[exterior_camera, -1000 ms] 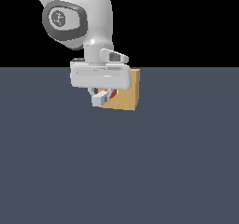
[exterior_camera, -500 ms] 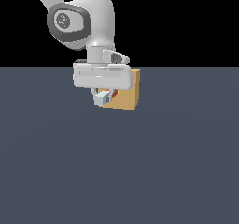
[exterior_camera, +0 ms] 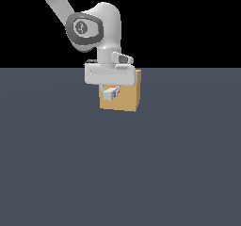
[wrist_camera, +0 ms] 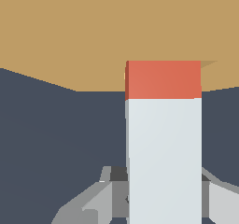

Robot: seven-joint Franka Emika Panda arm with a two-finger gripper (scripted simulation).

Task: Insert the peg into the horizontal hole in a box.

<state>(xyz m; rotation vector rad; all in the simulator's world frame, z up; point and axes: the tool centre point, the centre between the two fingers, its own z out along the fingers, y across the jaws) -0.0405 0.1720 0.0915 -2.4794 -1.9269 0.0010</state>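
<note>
Showing a long pale grey-white length and a short orange-red tip, the peg (wrist_camera: 163,143) meets the box's (exterior_camera: 127,100) tan face, upper centre of the exterior view. The gripper (exterior_camera: 111,93) is clenched on the peg's pale end (fingers (wrist_camera: 88,204) flank it). The hole is hidden. Dark floor (exterior_camera: 120,173) spreads openly below.

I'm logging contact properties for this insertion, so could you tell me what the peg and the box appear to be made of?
Both are simulator renders, so only looks can be given. The peg appears to be rigid matte plastic or painted material: flat pale and orange-red faces, no grain or shine. The box looks like wood or cardboard only by its uniform tan; no texture shows.
</note>
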